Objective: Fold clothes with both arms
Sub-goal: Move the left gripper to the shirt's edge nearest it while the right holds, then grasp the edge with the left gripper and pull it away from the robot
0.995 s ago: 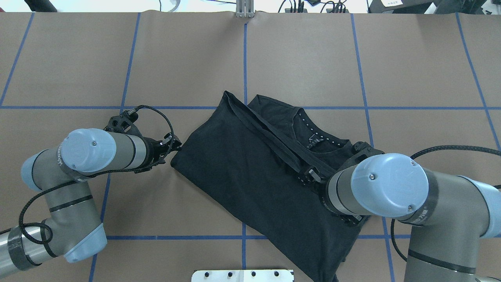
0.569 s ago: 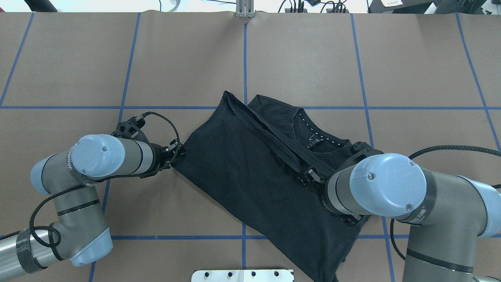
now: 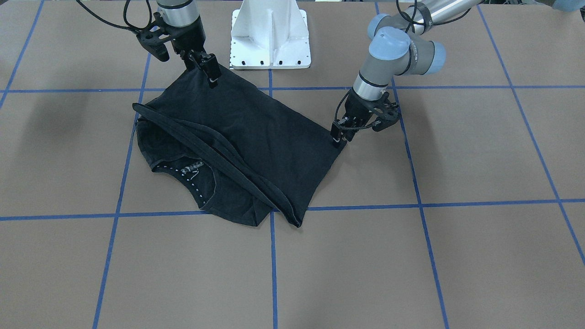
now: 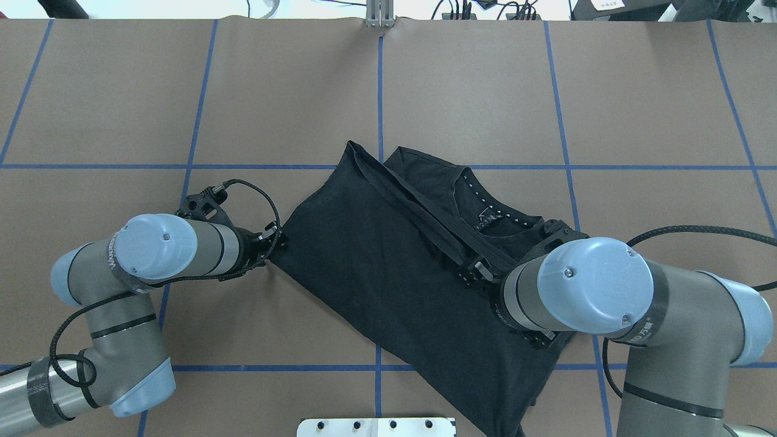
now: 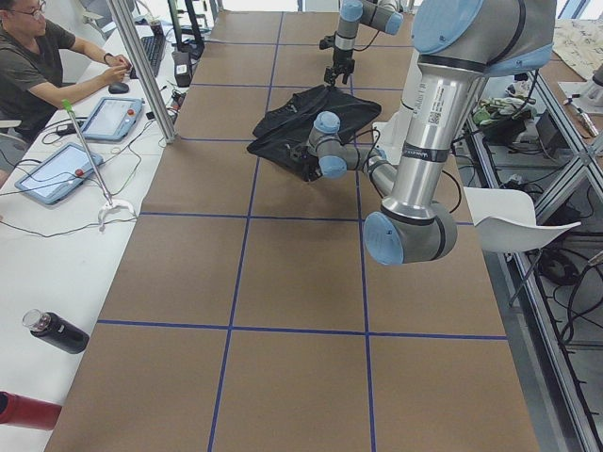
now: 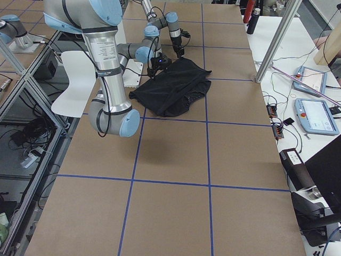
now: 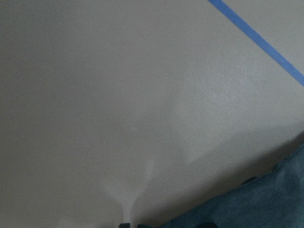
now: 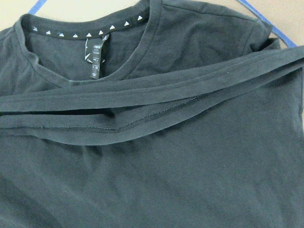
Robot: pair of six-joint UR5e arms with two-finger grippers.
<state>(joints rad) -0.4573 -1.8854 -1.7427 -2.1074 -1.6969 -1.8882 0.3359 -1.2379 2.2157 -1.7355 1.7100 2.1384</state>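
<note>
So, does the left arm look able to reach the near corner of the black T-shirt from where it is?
Probably yes: the left gripper sits right at that corner of the T-shirt, with only bare table beside it and nothing in between.

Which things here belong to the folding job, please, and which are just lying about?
Job: T-shirt; left gripper; right gripper.
Lying about: tablet; bottle; chair.
</note>
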